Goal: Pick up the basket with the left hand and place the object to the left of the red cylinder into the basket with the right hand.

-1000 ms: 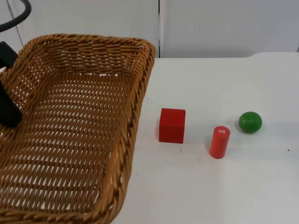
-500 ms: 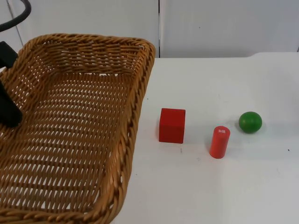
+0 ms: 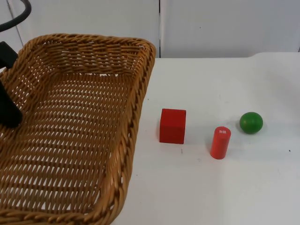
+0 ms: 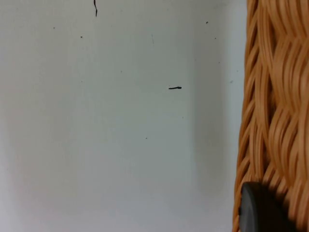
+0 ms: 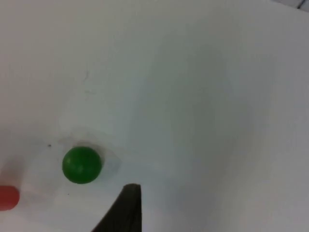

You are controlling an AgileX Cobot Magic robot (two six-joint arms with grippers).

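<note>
One basket [image 3: 70,131] is clamped at its woven rim by your left gripper [image 3: 8,112]; the weave looks light and stiff. Well off to that gripper's right, the red cube [image 3: 172,125] sits just left of the red cylinder [image 3: 220,142] and looks rigid, light and smooth. Take its flat opposite faces with your right gripper [image 5: 123,212], which hangs beside the green ball [image 5: 82,165]; I cannot tell its finger state.

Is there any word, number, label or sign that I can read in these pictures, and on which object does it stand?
Red cylinder: a small pale marking near its top end, too small to read.
Red cube: no text.
Green ball: no text.
Wicker basket: no text.
White table: only small dark specks, no writing.
</note>
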